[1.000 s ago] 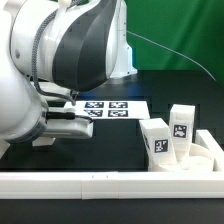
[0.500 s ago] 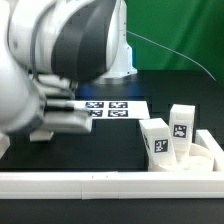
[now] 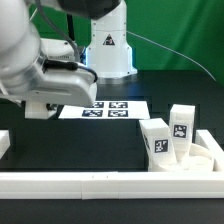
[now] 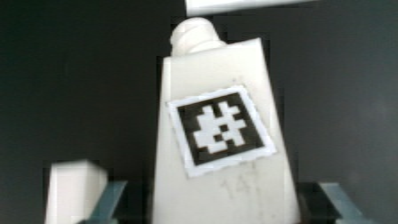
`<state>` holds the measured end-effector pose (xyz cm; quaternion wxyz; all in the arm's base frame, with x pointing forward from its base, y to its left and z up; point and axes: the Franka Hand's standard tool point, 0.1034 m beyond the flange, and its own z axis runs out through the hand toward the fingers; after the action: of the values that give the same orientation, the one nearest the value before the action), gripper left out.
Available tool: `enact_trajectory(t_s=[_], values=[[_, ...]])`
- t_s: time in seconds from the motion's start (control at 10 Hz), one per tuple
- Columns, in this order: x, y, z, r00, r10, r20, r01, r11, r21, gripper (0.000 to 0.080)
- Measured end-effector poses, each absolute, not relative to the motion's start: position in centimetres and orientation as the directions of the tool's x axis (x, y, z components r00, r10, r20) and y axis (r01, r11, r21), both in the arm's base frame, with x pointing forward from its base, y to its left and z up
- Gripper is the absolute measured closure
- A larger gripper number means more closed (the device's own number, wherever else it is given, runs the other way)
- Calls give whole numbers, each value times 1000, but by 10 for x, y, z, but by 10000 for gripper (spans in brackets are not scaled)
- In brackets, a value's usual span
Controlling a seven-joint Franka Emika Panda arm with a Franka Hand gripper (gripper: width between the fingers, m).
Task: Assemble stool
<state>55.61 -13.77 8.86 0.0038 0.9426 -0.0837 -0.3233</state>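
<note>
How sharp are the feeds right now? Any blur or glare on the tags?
Wrist view: soft overall, yet the tag on the held leg stays readable. Exterior view: arm close and smeared; marker board and seat fairly crisp, white plastic bright but not blown out.

Bright even light; soft, blurry wrist view.

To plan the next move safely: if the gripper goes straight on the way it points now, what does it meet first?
Probably the black table, struck first by the tip of the held leg; depth is unclear.
</note>
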Motion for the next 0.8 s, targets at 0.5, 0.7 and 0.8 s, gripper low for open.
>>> enact_trajectory(t_s=[0.5, 0.7, 0.8], values=[[602, -70, 169, 914, -249, -320, -250, -967, 38, 475], [612, -69, 176, 959, -249, -134, -249, -968, 15, 475], [615, -69, 174, 966, -248, -68, -248, -969, 11, 475]])
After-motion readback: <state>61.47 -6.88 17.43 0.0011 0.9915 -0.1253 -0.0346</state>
